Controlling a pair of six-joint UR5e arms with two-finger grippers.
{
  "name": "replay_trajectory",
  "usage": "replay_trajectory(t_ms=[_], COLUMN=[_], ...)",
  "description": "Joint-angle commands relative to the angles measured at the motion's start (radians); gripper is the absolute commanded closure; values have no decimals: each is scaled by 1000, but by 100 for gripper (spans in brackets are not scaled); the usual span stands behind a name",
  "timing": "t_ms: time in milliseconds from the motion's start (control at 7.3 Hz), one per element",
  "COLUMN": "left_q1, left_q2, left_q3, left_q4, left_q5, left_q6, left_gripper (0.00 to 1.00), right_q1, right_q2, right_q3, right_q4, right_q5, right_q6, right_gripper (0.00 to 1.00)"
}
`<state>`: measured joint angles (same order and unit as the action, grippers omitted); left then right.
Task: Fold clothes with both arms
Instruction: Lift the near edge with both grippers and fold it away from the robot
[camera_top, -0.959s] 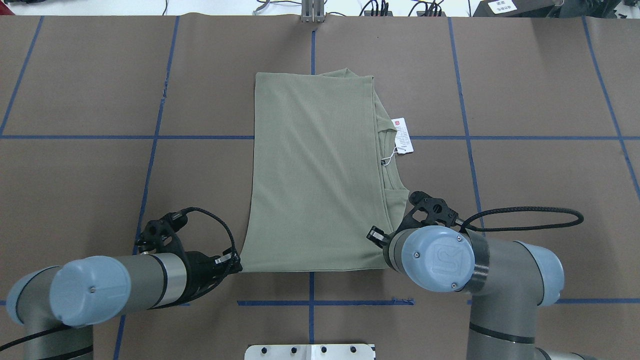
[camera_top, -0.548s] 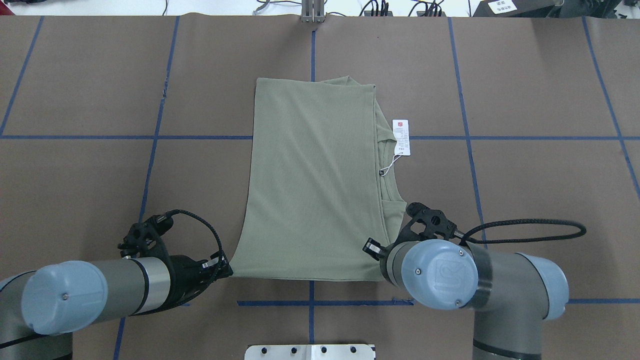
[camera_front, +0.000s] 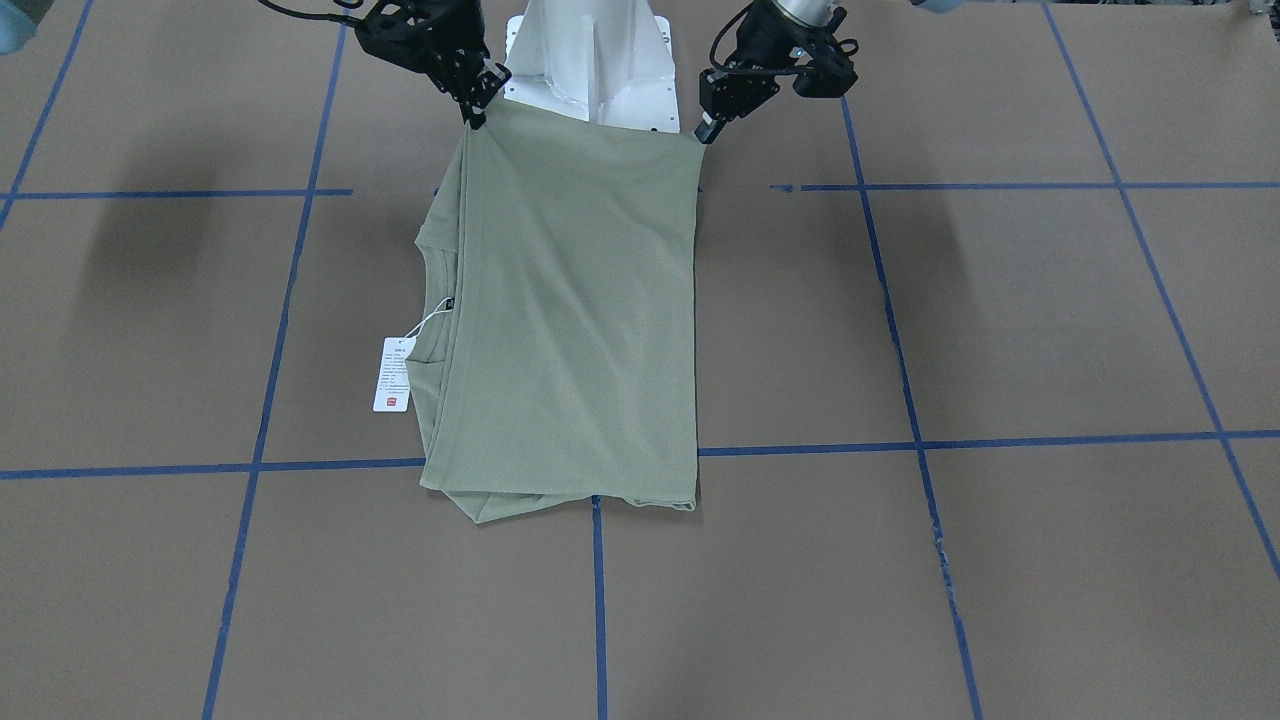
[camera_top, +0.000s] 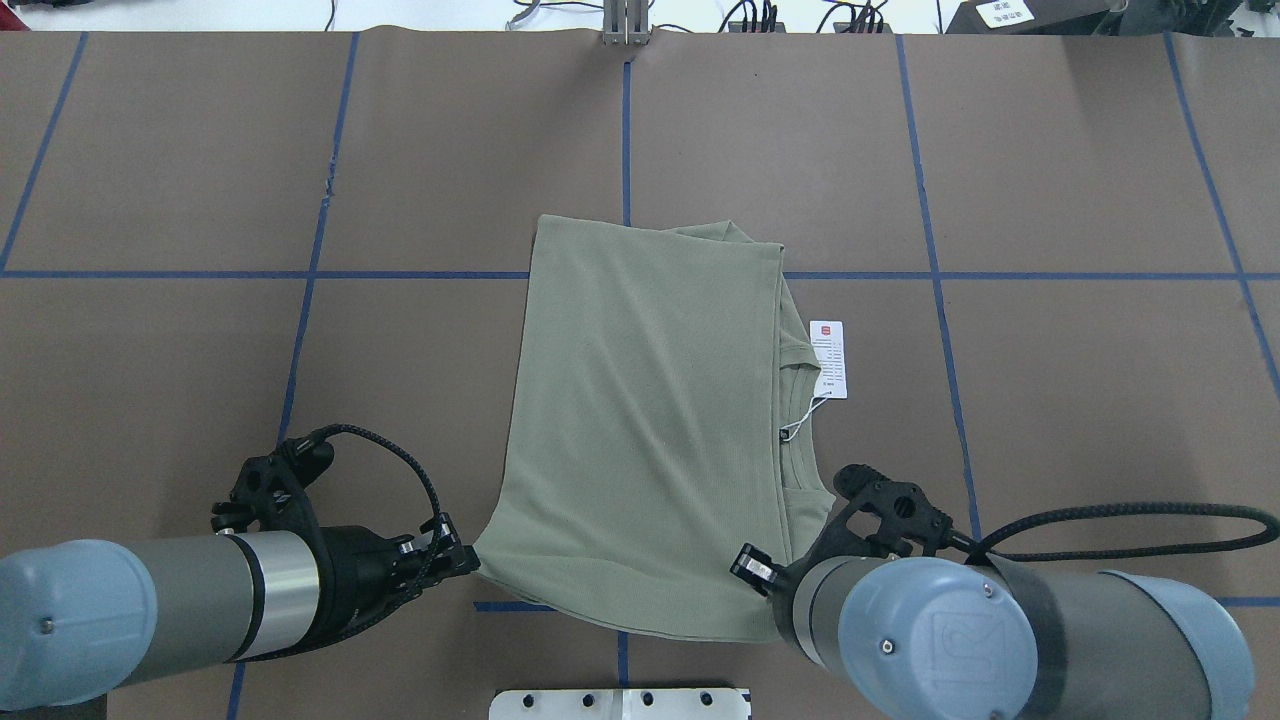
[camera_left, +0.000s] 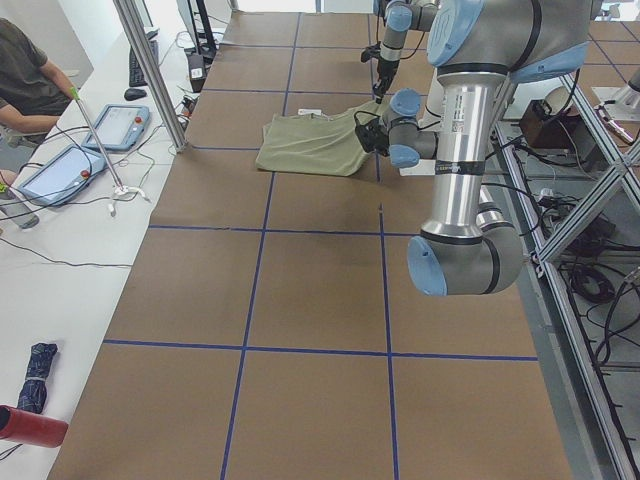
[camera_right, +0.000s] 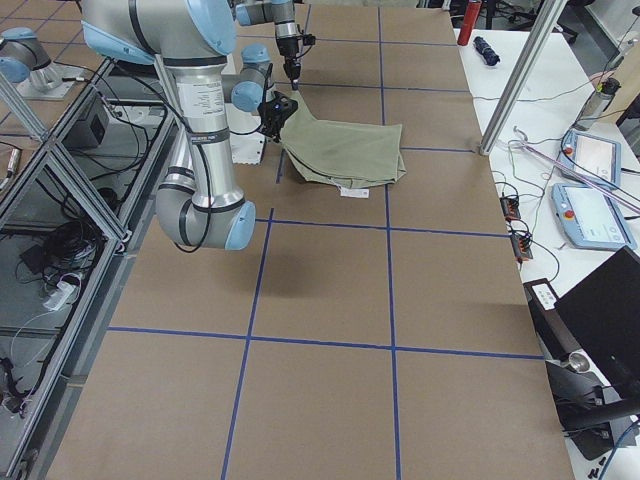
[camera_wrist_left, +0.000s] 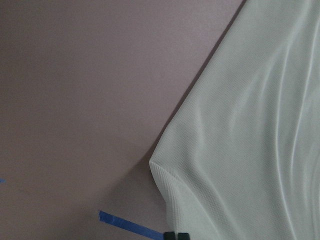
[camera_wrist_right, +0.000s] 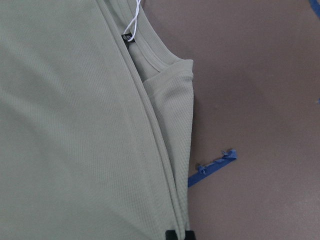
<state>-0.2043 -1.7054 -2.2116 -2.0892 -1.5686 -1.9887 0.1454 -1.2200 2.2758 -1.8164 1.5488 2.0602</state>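
Shirt (camera_top: 640, 430): green, folded, in the middle of the brown table (camera_top: 200, 180). The far end lies flat and the near edge is lifted.
My left gripper (camera_front: 704, 130): pinching the near corner on my left.
My right gripper (camera_front: 474, 105): pinching the near corner on my right.
Tag (camera_top: 829, 359): white, beside the neck hole.

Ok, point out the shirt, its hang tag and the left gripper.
shirt (camera_top: 650, 420), overhead exterior view, middle of the folded top layer.
hang tag (camera_top: 829, 358), overhead exterior view, centre of the white card.
left gripper (camera_top: 465, 558), overhead exterior view, between fingertips at the shirt's corner.
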Motion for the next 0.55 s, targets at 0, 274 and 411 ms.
replay_trajectory(t_ms=[0,274,411], left_q1=[-118,-241,-291], left_q2=[-201,-292,-339], left_q3=[18,126,197], left_q4=[186,250,248], left_q5=[-4,-10,-13], left_q6=[84,197,240], left_gripper=[100,100,100], right_q1=[124,257,332], right_q2=[5,110,158], right_q3=[-13,-121,-216], right_q4=[5,6,15], right_q5=[11,29,81], right_q6=[-18,-129,-196], right_gripper=[100,100,100])
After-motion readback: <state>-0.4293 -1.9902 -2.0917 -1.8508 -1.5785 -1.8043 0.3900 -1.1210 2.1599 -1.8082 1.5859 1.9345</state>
